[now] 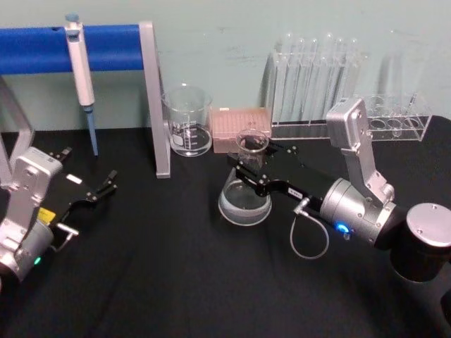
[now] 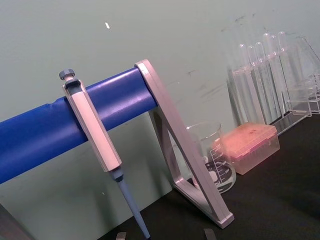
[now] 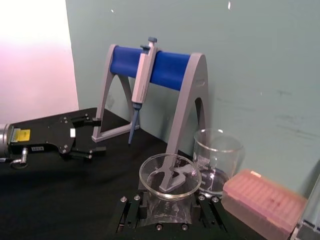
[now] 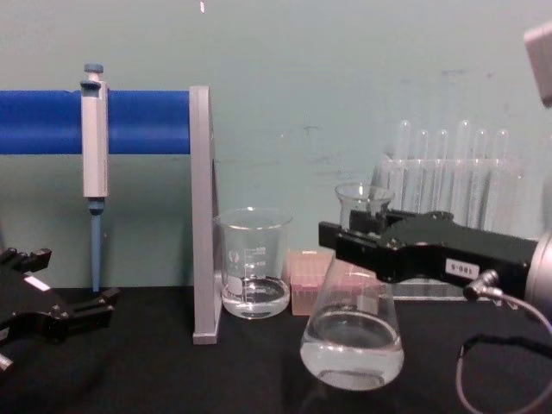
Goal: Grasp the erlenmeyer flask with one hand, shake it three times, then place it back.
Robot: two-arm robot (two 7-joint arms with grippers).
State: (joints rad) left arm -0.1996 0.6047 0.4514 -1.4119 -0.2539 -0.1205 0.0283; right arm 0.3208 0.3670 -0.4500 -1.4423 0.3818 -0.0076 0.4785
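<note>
The erlenmeyer flask (image 1: 244, 201) is clear glass with a little clear liquid in its wide base. It is at the middle of the black table. My right gripper (image 1: 246, 165), black with a small white number label, is shut on its neck just under the flared rim. In the chest view the flask (image 4: 352, 341) leans slightly in the gripper (image 4: 362, 233); I cannot tell whether its base touches the table. The right wrist view looks down into the flask's mouth (image 3: 170, 175) between the jaws. My left gripper (image 1: 106, 186) rests open at the left of the table, far from the flask.
A glass beaker (image 1: 188, 121) and a pink tip box (image 1: 241, 129) stand just behind the flask. A test-tube rack (image 1: 352, 91) is at the back right. A pipette (image 1: 81, 77) hangs on the blue-barred stand (image 1: 153, 98) at the back left.
</note>
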